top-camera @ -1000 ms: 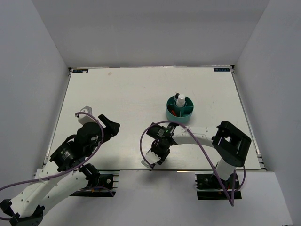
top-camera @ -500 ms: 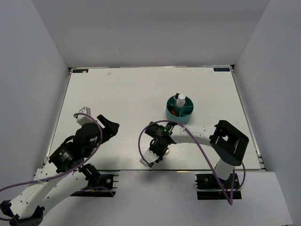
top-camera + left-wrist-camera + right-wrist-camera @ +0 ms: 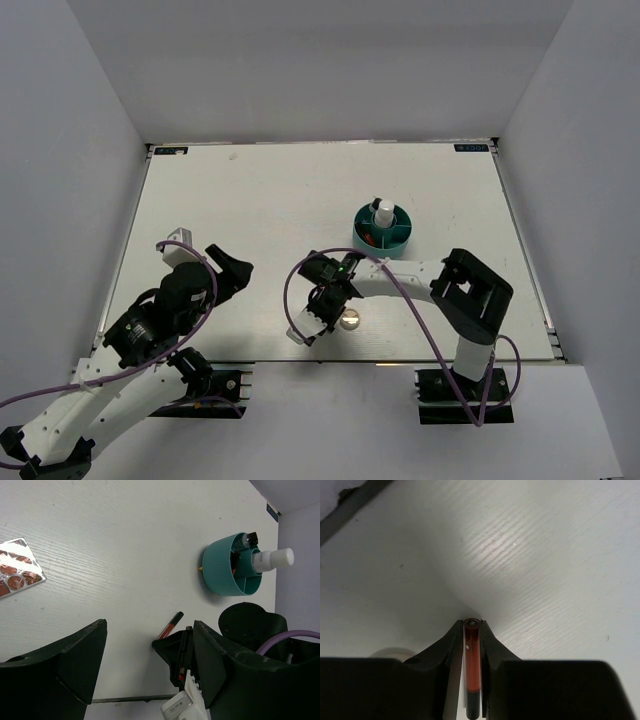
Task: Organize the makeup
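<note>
White bench (image 3: 280, 190), grey walls (image 3: 320, 70): right pincer (image 3: 471, 626) clamps red stick (image 3: 472, 670) near front edge; left pincer (image 3: 150, 630) gapes, idle. Looks like pick-up step; next prob. needs carry to teal cup (image 3: 357, 232), 1 o'clock.

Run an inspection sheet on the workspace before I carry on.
Surface: white table, no spills seen.
Job's things: bottle upright in teal divided cup; red stick held by right end effector; round metallic compact on the table beside it; palette flat on the table near the left arm.
Clutter: nothing seen.
End effectors: right end effector shut on red stick; left end effector open, empty.
Cables: purple cable loops beside the right end effector; another runs along the left arm.
Surroundings: grey walls on three sides.
</note>
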Tool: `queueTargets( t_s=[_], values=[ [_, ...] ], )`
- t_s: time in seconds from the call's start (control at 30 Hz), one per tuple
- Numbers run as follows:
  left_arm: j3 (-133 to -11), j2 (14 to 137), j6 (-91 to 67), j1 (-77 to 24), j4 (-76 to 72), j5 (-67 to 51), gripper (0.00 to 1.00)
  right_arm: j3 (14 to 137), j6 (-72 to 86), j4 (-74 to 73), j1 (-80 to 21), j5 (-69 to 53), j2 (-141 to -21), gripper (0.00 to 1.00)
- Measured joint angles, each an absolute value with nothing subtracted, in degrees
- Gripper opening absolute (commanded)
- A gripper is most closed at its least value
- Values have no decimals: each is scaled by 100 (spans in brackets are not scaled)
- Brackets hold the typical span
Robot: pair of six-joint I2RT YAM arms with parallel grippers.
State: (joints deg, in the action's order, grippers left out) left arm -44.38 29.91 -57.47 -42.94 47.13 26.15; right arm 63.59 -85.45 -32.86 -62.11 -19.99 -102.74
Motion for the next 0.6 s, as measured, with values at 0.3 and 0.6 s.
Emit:
queueTargets(
  t_s=[0.3,0.6],
  values=[
    [-4438,2989,-5754,-4294,4764,2615,80,6755,-7996,-3280,-5885,-2123,-10499,0],
    [-4438,2989,-5752,-4294,4757,2620,79,7741,-6696,-3330,-5295,-2670,-10173,0]
  ],
)
